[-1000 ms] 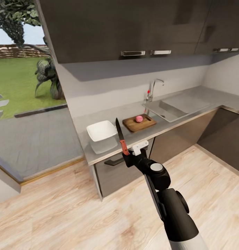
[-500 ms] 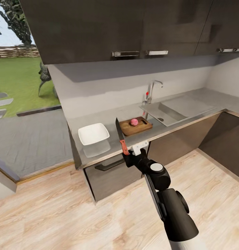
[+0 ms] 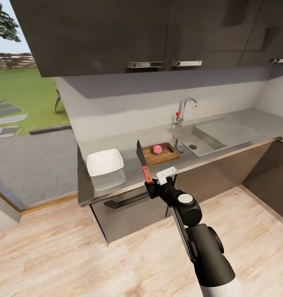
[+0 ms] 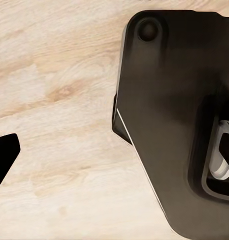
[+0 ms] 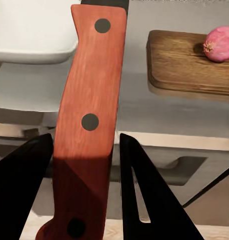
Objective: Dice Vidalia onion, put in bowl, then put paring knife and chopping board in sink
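1. The paring knife (image 3: 143, 164) is held upright, blade up, red handle clamped by the right gripper (image 5: 84, 165); jaws are shut on both sides of the handle.
2. The Vidalia onion (image 3: 157, 149) is seen on the chopping board (image 3: 160, 154), well apart from the jaws, past the tabletop (image 3: 129, 175) edge.
3. Step judged: onion is out of the sink (image 3: 205, 138), dicing not yet begun.
4. Next move prob. needs the robot brought closer & the blade tipped down over the onion.
5. The bowl (image 3: 105, 162) is set near the board, on its far side from the sink.
6. Left jaws: can't be told.
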